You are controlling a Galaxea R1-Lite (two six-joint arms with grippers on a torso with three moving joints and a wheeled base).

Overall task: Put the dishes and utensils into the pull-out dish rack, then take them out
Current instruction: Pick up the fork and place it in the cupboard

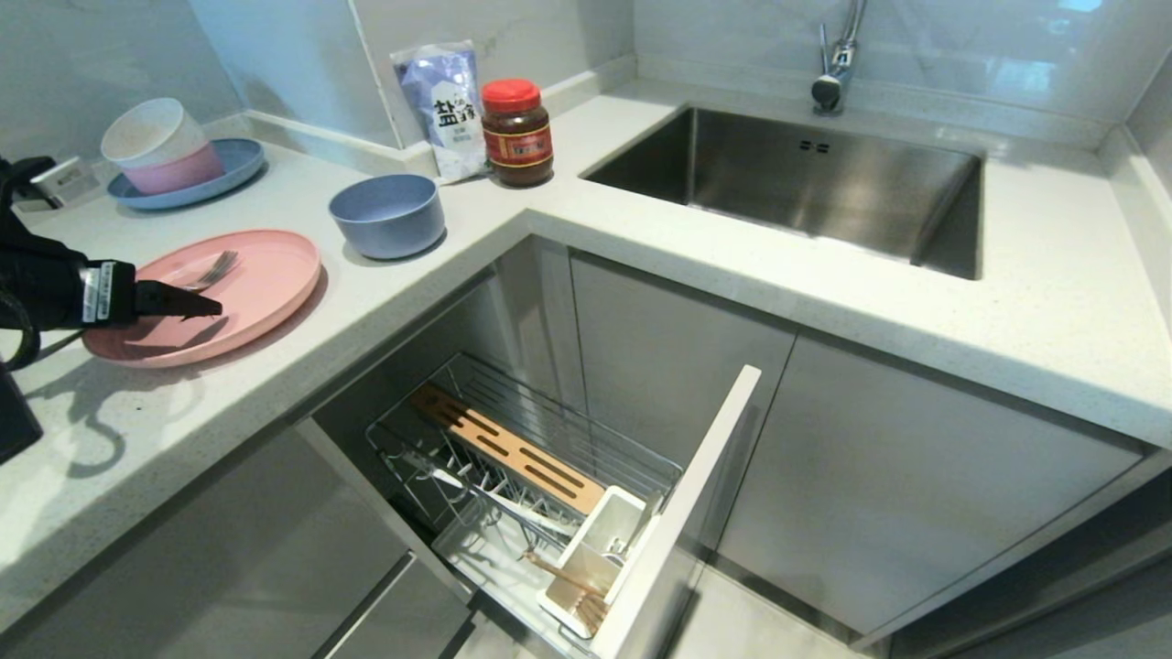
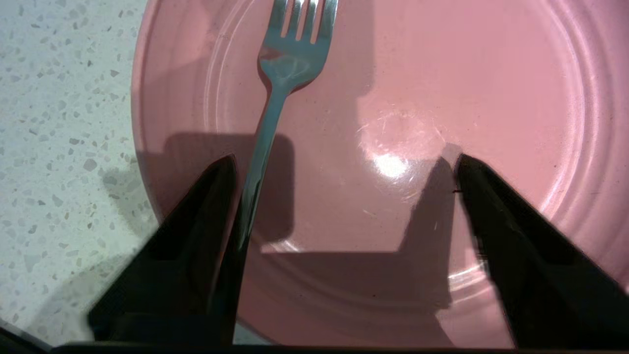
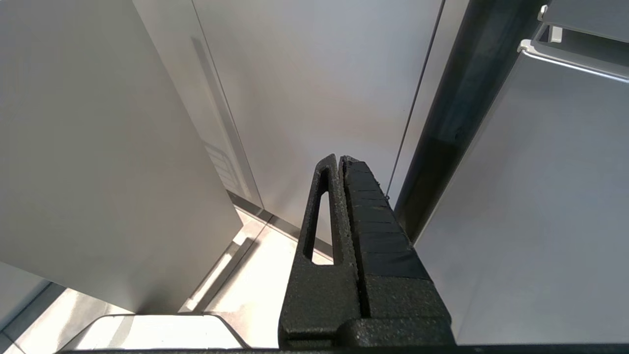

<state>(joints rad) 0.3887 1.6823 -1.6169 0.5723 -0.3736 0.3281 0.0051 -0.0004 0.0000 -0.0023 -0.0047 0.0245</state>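
The left end effector [image 2: 344,196], jaws spread and empty, hovers over the pink plate [image 1: 265,275] near the surface's left edge, straddling the fork [image 2: 275,98] handle; the next move, closing, needs the handle centred.

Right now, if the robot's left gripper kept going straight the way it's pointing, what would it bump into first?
Probably the fork, or the pink plate it lies on. The left gripper hangs open over the plate, the fork's handle close by one of its fingers. How far above the plate it is, I can't tell.
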